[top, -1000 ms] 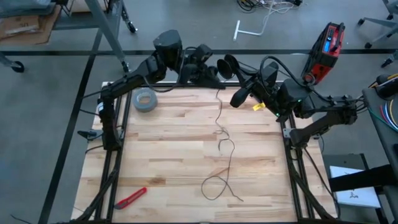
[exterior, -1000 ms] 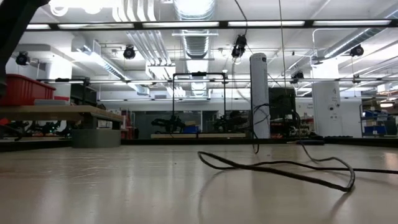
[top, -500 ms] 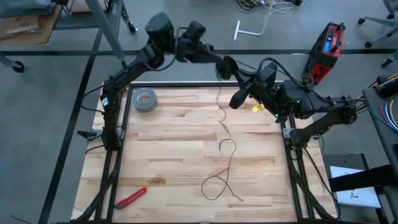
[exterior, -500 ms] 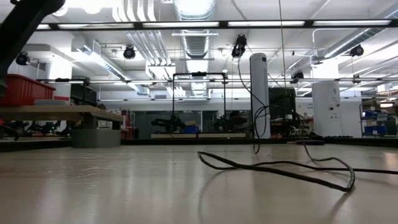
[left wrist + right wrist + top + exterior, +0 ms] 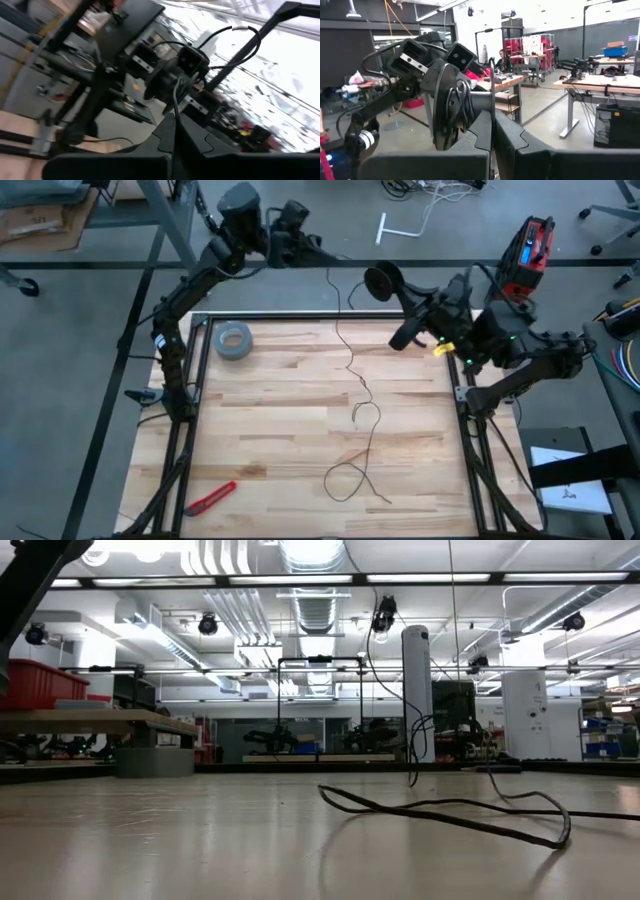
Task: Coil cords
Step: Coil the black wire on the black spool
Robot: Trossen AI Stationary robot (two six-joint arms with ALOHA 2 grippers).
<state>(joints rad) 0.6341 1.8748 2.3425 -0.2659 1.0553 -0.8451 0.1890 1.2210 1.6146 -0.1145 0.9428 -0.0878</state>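
Pale butcher-block wood is making up the table [image 5: 270, 410], and near its front edge a red utility knife [image 5: 210, 498] is lying at the left corner. The thin black cord [image 5: 362, 430] is lying loose on the boards, looping near the front and winding back up the middle; in the low view the same loop [image 5: 450, 808] is resting flat on the wood. Toward the back left a grey tape roll [image 5: 233, 340] is sitting on the table.

Beyond the rear edge the cord is rising off the boards to the left gripper [image 5: 318, 248], which is hanging high over the floor behind the table; its fingers look pinched together on the cord, though the wrist view is blurred. The right gripper [image 5: 418, 308] is hovering over the back right corner, clamped on the black reel [image 5: 381, 281], whose disc is standing on edge. In the right wrist view the reel [image 5: 447, 112] is filling the space ahead of the fingers.
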